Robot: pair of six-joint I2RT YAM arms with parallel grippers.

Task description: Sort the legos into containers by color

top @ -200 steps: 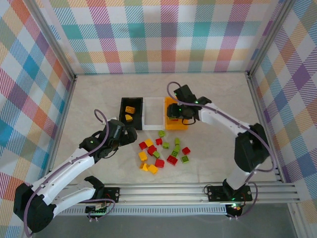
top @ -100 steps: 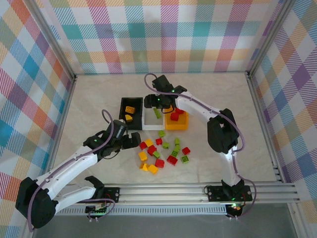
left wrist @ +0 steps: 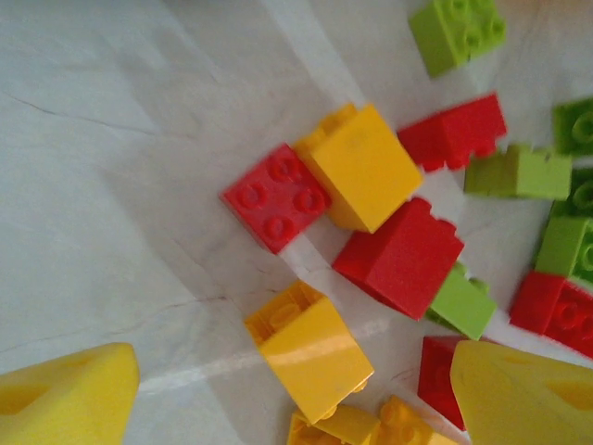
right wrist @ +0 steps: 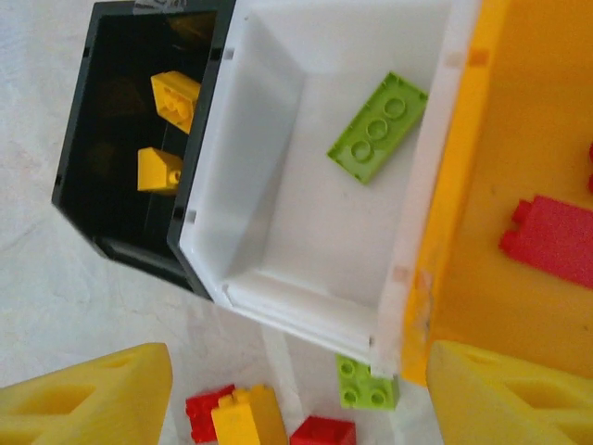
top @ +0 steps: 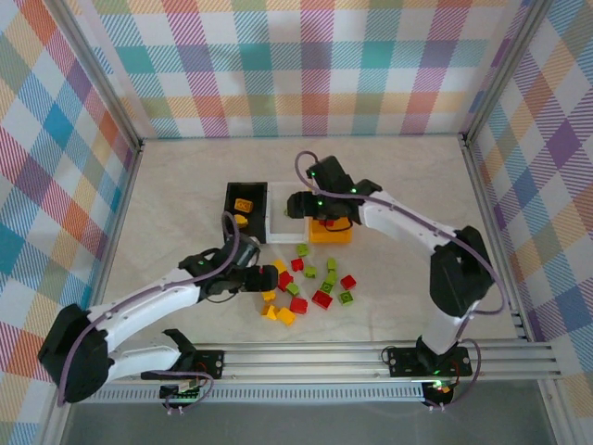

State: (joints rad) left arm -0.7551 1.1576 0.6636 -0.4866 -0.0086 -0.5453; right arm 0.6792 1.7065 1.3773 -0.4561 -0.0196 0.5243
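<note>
Red, yellow and lime green legos (top: 306, 283) lie in a loose pile in front of three containers. My left gripper (top: 264, 278) is open at the pile's left edge, and a yellow brick (left wrist: 310, 348) on the table sits below its fingers (left wrist: 65, 403). A red brick (left wrist: 278, 197) and another yellow one (left wrist: 361, 167) lie just beyond. My right gripper (top: 301, 204) hangs open and empty over the white bin (right wrist: 241, 158), where one green brick (right wrist: 378, 127) lies. The black bin (right wrist: 102, 120) holds two yellow bricks (right wrist: 176, 95). A red brick (right wrist: 556, 239) lies in the orange bin (right wrist: 500, 139).
The three bins stand side by side, black (top: 230, 218), white (top: 283, 227) and orange (top: 334, 235), touching each other mid-table. A green brick (right wrist: 371, 385) lies right at the white bin's near corner. Aluminium rails and checked walls border the table.
My right gripper swung from the orange bin to the white bin and let a green brick fall in. My left gripper moved right to the pile and narrowed slightly above a yellow brick.
</note>
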